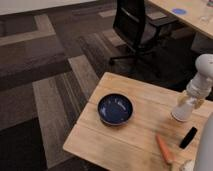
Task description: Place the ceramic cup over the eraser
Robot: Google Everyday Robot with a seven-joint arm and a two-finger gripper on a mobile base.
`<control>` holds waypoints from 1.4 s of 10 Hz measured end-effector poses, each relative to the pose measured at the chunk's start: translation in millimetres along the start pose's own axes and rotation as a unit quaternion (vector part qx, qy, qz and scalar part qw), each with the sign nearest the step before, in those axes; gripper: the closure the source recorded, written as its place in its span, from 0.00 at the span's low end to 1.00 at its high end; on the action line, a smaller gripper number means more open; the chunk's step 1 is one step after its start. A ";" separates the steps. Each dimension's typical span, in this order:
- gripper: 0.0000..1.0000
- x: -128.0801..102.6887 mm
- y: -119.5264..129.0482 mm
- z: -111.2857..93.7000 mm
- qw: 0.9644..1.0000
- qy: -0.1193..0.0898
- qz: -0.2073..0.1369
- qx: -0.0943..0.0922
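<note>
Camera view: gripper [188,102], jaws clamped on the tapered white ceramic cup [180,112], near the black oblong eraser [188,137].

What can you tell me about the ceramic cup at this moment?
The ceramic cup is small, plain and cream-white, wider at its base than on top. It stands upside down on the wooden table toward the picture's right side, right of the blue bowl and beyond the black eraser, apart from both. The gripper is shut on its upper end.
</note>
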 end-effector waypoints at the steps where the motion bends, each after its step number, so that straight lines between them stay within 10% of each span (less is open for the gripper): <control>1: 0.98 -1.5 2.5 -7.5 1.000 -0.005 0.000 0.005; 9: 0.98 44.5 71.7 -149.0 0.993 -0.039 -0.102 0.040; 14: 0.98 48.4 74.9 -153.6 0.992 -0.041 -0.109 0.041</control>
